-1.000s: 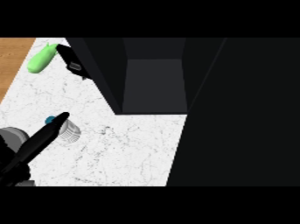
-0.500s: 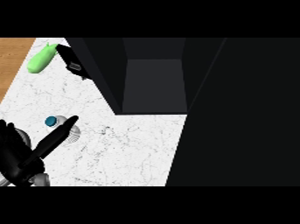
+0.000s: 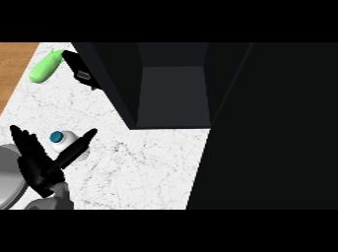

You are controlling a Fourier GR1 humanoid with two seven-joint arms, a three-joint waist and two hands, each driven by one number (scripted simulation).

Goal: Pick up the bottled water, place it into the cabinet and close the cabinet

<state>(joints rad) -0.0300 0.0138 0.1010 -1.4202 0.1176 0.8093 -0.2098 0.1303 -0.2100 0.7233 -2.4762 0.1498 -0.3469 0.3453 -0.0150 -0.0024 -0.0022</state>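
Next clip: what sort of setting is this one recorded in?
Most likely a kitchen counter. A white marble-patterned countertop carries an open dark cabinet, a bottled water with a blue cap beside the robot's left hand, and a green object at the far edge. Wooden flooring shows beyond.

Blue-capped bottle (image 3: 64, 141), black hand (image 3: 42, 165), green object (image 3: 46, 66).

Only one hand (image 3: 44, 165) showed, at the lower left of the head view, coming up from the bottom edge on a grey forearm (image 3: 0, 174). It belonged to the robot's left arm. The black fingers (image 3: 24, 142) were straight and spread, pointing up and away from the body, while the thumb (image 3: 77, 147) angled out to the upper right, forming a wide V. The right hand was out of sight.
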